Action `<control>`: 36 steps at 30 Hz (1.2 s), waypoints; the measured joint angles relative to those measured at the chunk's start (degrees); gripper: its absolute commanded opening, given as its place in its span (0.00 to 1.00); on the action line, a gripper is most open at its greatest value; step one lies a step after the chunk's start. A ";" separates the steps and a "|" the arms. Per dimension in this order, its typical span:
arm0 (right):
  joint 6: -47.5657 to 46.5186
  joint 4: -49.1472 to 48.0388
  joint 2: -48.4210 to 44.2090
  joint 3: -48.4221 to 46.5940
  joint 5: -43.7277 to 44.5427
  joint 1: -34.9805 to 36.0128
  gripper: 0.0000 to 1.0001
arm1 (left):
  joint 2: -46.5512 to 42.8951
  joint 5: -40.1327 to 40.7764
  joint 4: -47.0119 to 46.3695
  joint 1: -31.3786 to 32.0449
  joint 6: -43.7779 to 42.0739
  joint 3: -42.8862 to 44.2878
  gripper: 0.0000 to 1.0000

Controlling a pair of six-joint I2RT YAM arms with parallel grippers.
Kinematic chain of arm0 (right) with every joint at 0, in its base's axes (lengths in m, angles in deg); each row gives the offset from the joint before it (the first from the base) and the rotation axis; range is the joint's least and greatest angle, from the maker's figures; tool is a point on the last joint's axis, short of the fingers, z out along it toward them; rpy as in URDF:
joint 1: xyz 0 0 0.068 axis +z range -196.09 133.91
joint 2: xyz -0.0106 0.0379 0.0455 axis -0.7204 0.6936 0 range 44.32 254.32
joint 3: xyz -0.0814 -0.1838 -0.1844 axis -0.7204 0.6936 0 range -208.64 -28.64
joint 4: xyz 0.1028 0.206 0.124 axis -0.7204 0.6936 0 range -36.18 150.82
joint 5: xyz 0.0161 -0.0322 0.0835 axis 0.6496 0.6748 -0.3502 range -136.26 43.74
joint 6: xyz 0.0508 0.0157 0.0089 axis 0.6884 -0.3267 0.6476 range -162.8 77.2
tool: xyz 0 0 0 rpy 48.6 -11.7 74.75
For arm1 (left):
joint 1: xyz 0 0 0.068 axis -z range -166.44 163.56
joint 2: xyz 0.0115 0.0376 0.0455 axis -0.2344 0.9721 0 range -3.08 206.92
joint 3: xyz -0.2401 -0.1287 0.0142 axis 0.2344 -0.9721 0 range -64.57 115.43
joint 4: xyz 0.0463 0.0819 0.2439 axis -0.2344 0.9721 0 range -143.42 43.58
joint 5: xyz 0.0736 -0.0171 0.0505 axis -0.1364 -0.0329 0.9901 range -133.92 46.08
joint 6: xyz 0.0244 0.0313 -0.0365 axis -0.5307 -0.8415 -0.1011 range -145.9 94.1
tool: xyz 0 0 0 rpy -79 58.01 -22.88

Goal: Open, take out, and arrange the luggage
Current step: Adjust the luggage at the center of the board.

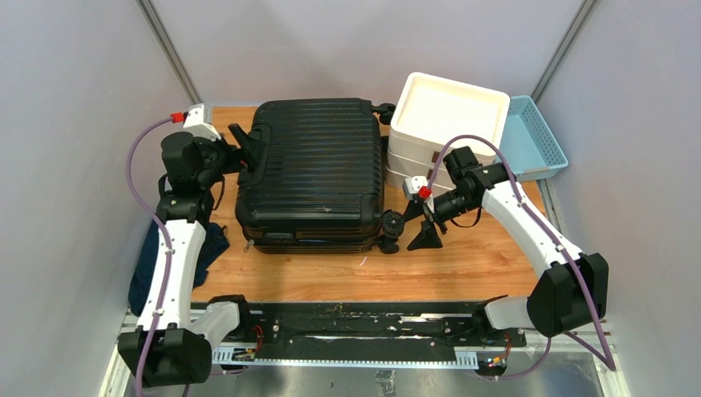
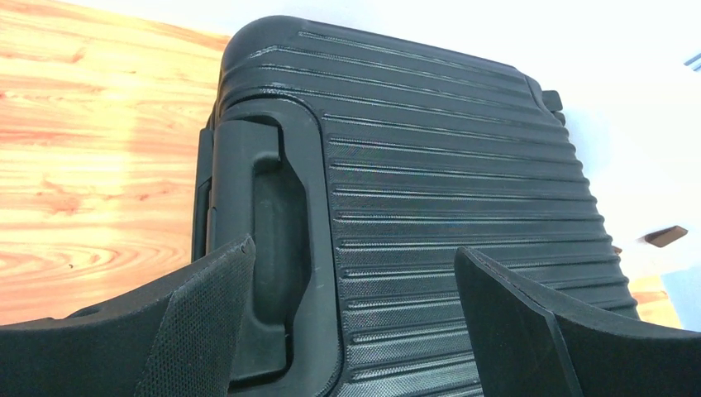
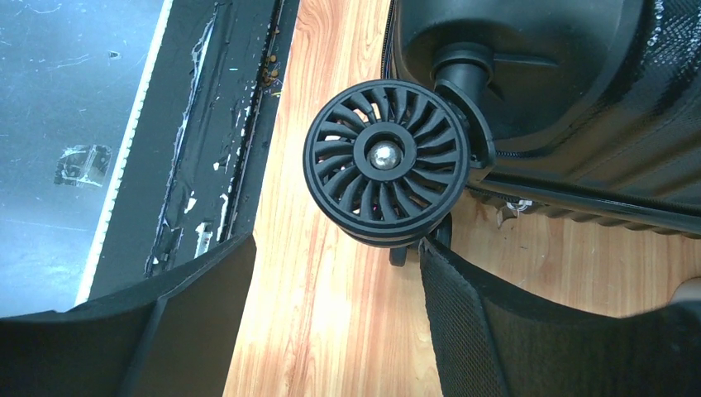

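The luggage [image 1: 318, 169] is a black ribbed hard-shell suitcase, lying flat and closed on the wooden table [image 1: 463, 265]. My left gripper [image 1: 250, 155] is open at its left side. In the left wrist view its jaws [image 2: 355, 273] straddle the recessed black handle [image 2: 273, 240] and the ribbed shell [image 2: 446, 165], holding nothing. My right gripper [image 1: 417, 225] is open by the case's near right corner. In the right wrist view one fingertip [image 3: 434, 256] sits just under a black spoked wheel [image 3: 386, 161], and only bare wood lies between the jaws [image 3: 335, 256].
A white stacked drawer unit [image 1: 450, 116] stands right of the suitcase, with a light-blue mesh basket [image 1: 533, 136] beyond it. A dark blue cloth [image 1: 149, 265] hangs off the left table edge. A black rail [image 1: 355, 327] runs along the near edge.
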 measured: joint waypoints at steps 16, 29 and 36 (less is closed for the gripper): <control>-0.79 0.39 -0.02 0.00 -0.42 -0.33 0.76 | 7.43 -0.94 1.75 -0.04 -1.09 1.68 0.95; -0.79 0.68 0.00 0.00 -1.18 -0.33 0.76 | 15.98 6.19 8.28 -0.04 -2.84 12.37 0.83; -0.81 0.79 0.00 0.09 -1.46 -0.35 0.76 | 19.78 12.74 12.31 2.25 -4.35 13.42 0.68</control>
